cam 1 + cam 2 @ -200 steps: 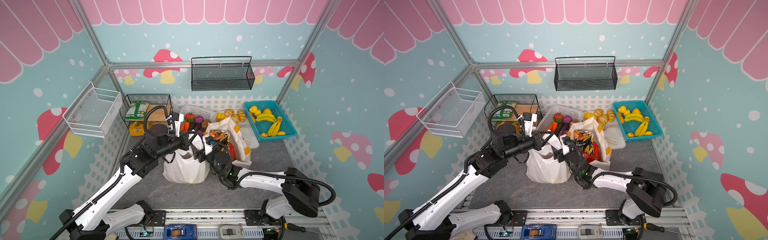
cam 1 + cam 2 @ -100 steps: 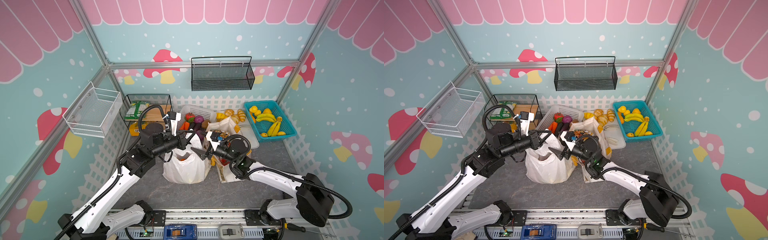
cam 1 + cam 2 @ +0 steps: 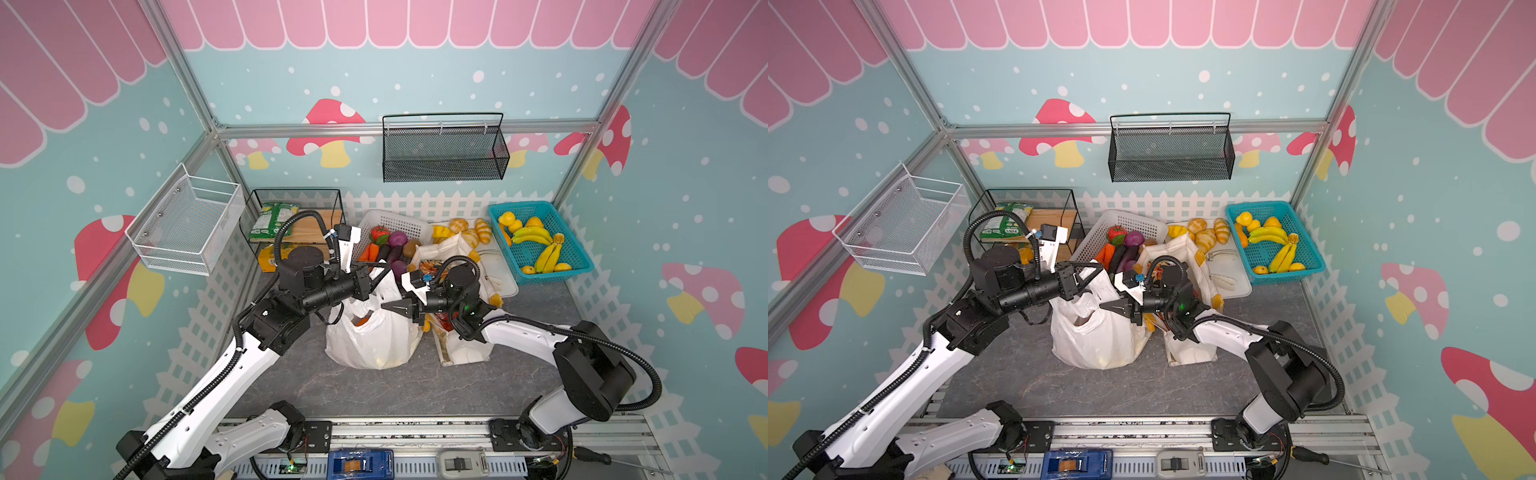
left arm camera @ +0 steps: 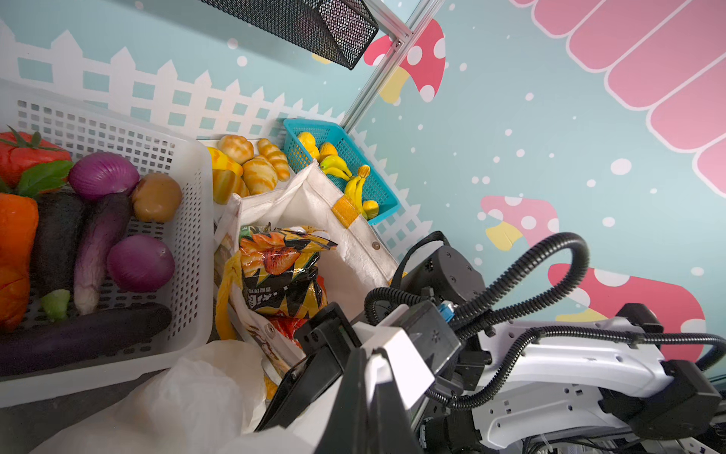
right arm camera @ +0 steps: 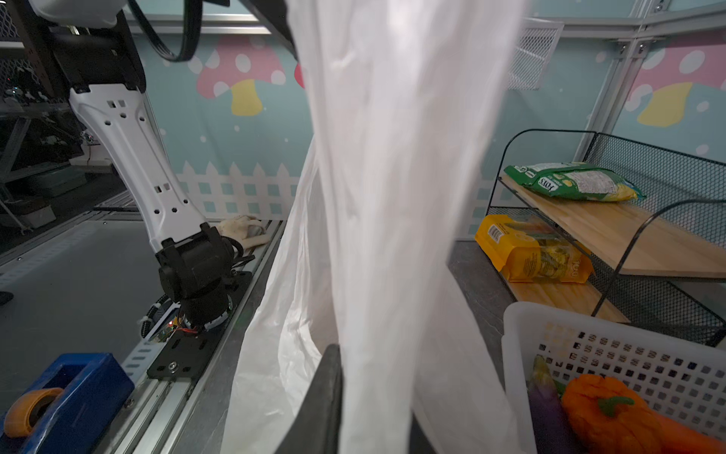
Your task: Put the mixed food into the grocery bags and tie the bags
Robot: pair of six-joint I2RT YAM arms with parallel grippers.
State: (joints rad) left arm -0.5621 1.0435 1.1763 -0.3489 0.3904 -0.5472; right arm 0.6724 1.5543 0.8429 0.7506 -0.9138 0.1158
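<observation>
Two grocery bags stand side by side on the grey tabletop point(image 3: 374, 395): the white plastic bag point(image 3: 374, 340) and, just to its right in both top views, the canvas tote point(image 3: 465, 353). The left gripper point(image 3: 384, 268) is pressed together on one loop handle of the white plastic bag and holds it pulled up taut. The right gripper point(image 3: 386, 308) reaches across from the tote side, its jaws drawn close on another band of the same bag's plastic. In the right wrist view that stretched plastic fills the middle and hides most of what lies behind it.

An orange toy fruit point(image 3: 361, 321) shows through the bag's open mouth. The yellow-and-dark snack packet point(image 4: 283, 271) stands upright in the tote, with the red crisp packet point(image 4: 286, 326) below it. In both top views the right arm lies over the tote's mouth and covers most of these.

Just behind the bags sits a white perforated basket point(image 3: 399, 226) of vegetables, close against both. Well to the right is a teal basket point(image 3: 569, 249) of bananas and lemons. A green snack packet point(image 3: 270, 220) lies on the wire shelf at the back left.
</observation>
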